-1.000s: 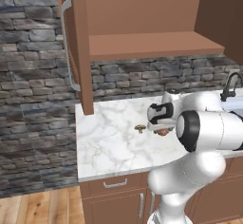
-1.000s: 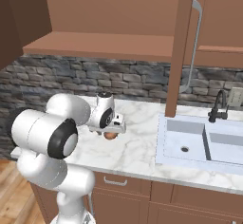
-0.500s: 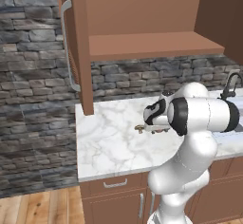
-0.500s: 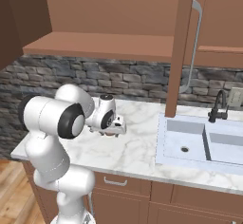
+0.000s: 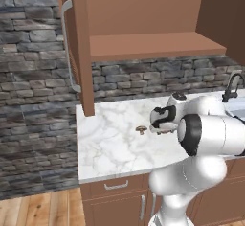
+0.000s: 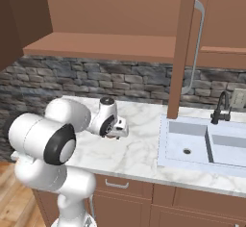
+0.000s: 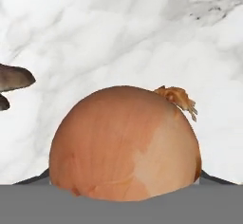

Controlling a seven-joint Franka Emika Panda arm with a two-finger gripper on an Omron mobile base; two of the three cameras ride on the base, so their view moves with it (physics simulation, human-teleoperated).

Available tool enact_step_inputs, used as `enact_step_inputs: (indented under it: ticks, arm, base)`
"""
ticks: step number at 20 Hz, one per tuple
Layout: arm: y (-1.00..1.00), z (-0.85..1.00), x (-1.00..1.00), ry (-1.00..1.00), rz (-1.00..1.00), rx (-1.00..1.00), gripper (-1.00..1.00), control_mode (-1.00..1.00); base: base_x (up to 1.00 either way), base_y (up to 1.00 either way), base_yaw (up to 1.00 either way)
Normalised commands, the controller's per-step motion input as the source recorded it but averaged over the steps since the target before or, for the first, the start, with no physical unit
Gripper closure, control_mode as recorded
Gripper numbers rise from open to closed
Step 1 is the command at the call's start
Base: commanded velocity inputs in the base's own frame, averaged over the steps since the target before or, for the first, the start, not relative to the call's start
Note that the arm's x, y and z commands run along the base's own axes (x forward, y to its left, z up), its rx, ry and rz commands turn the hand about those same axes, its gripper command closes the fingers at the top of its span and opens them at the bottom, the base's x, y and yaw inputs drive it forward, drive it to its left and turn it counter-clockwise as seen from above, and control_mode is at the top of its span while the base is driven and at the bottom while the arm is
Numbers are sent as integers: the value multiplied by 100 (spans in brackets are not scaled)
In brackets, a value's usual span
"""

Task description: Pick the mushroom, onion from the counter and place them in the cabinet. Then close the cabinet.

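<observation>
The onion (image 7: 123,142), round and orange-brown, fills the hand view between my gripper's (image 7: 122,182) two dark fingertips (image 7: 29,180), which press on its flanks. It still rests on the white marble counter (image 5: 110,143). My gripper (image 5: 162,128) points down at the counter, shut on the onion (image 6: 114,135), of which a sliver shows under the hand. The small tan mushroom (image 5: 141,129) lies just left of the hand, its dark cap (image 7: 12,78) at the hand view's left edge. Above, the brown cabinet (image 5: 148,45) stands open with its shelf (image 6: 96,45) bare.
The cabinet's left door (image 5: 76,48) hangs open over the counter's left end, and the right door (image 6: 185,48) juts out above the sink (image 6: 202,144) and its faucet (image 6: 221,108). A stone wall backs the counter.
The jaws have narrowed from wide open onto the onion. The arm's elbow has swung back toward the cameras. Onion and mushroom lie where they were.
</observation>
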Motion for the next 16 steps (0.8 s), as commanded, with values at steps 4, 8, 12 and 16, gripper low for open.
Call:
enact_step_inputs:
  ticks: [4,8,12,16]
  arm:
    - [0,97,-100,-35,7,0,100,-100]
    - [0,100,-87,-30,10,0,100,-100]
    - [2,100,-69,-21,6,0,100,-100]
    - [0,100,-41,-12,1,0,100,-100]
  base:
    - [0,0,0]
    - [0,0,0]
    - [0,0,0]
    - [0,0,0]
